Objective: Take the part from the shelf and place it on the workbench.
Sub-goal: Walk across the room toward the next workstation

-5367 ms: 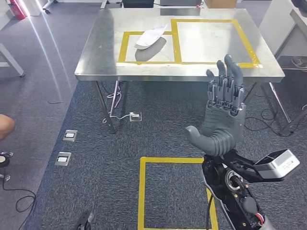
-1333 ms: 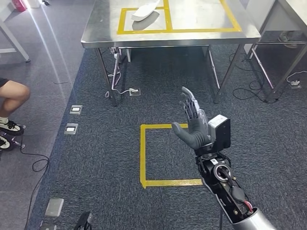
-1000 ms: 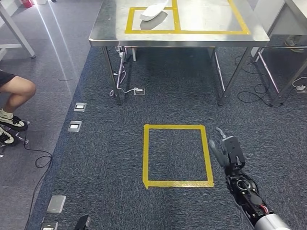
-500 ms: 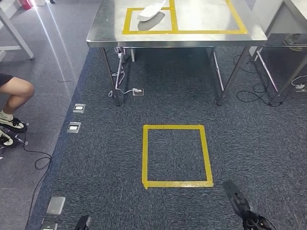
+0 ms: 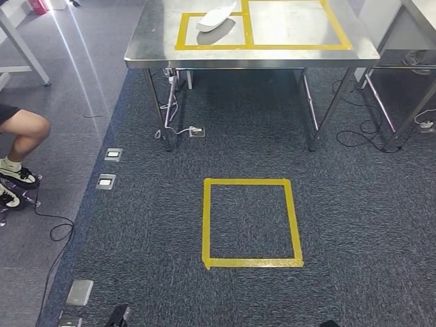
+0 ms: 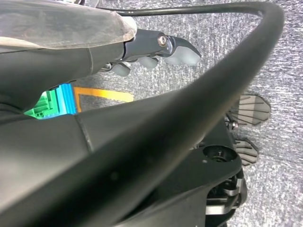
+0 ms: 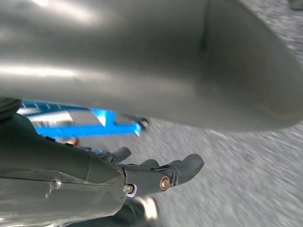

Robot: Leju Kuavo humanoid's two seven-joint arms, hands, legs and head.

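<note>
Part (image 5: 216,16) lies on the surface (image 5: 154,42), well apart from both hands; left fingers (image 6: 168,49) and right fingers (image 7: 168,172) extended, holding nothing.

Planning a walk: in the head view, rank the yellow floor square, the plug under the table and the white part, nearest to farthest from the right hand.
1. Yellow floor square, on the carpet ahead of the right hand.
2. Plug, on the floor under the workbench.
3. White part, on the workbench top.
</note>
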